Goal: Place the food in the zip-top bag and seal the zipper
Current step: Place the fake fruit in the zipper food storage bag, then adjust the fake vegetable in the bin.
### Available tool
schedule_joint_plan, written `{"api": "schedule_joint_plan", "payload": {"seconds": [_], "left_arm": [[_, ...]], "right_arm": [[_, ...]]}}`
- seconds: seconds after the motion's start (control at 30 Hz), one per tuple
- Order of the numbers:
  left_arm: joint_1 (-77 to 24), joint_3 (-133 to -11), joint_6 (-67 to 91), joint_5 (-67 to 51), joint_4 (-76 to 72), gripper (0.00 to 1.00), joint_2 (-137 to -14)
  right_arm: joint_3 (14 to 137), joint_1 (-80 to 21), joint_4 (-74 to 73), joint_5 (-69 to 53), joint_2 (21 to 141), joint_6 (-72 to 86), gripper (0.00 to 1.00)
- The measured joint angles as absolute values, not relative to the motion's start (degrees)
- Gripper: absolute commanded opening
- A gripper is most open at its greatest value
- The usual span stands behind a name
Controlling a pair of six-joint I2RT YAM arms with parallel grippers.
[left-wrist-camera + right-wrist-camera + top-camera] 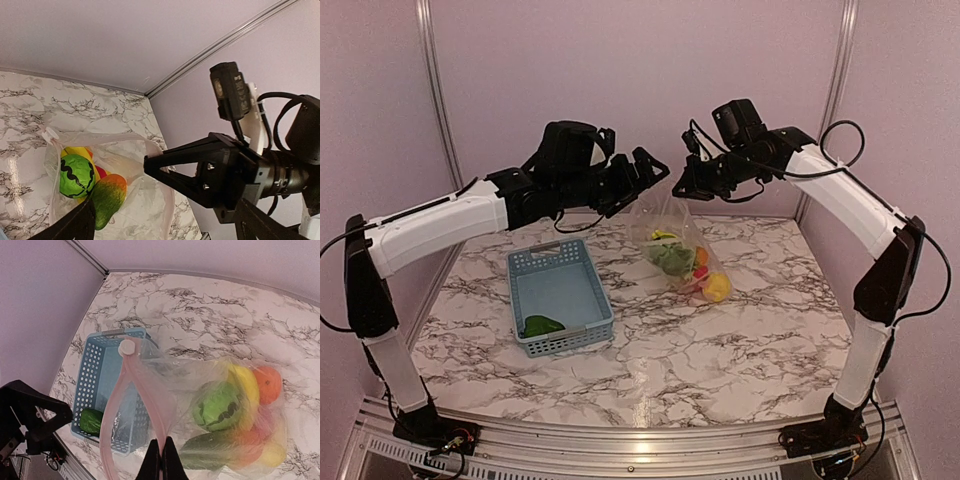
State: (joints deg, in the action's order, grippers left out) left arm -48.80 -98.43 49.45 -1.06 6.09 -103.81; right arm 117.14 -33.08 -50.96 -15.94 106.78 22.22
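Clear crinkly plastic hangs from my right gripper [682,188]: this is the zip-top bag [685,235], held up at the back of the marble table [720,350], right of centre; its loaded bottom seems to rest on the marble, though I cannot be sure it bears weight there. My right fingers are clenched on the zipper [116,400], pinching the strip at the near end of the mouth; the two sides of the strip part above my grip into a long open loop, and the slider tab [127,347] sits at its far end; so, as I judge it, the sealing has not begun.

Most of the food [220,407] is already inside, bunched low in the bag: a green round piece with dark squiggles, a longer green one under it, yellow, orange and red pieces behind.

My left gripper [645,170] hovers just left of the bag's mouth, close to my right one; its fingers are spread wide with nothing between them, and I see no plastic in their reach.

Further left, well apart from the bag, stands the blue mesh basket [550,249]; one green piece [542,325] lies in its near corner.

I reckon the loading is nearly done; what is left is that last green piece, which my free left gripper could fetch, and then the whole zipper.
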Motion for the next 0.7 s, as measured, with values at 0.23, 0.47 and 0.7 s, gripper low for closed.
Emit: {"api": "schedule_joint_plan", "payload": {"seconds": [0.23,0.47,0.7], "left_arm": [[-48.71,-92.18,40.07,3.27,5.58,0.99,-90.89],[-47.13,-83.24,24.01,8.40,17.93,0.91,-81.67],[-45.93,-80.95,13.87,12.56,38.13,0.91,-81.97]], "right_arm": [[116.99,-33.08,-50.83,-15.97,106.78,22.20,0.00],[115.77,-32.93,-49.78,-16.27,106.78,22.04,0.00],[115.28,-32.88,-49.32,-16.64,106.76,21.80,0.00]]}}
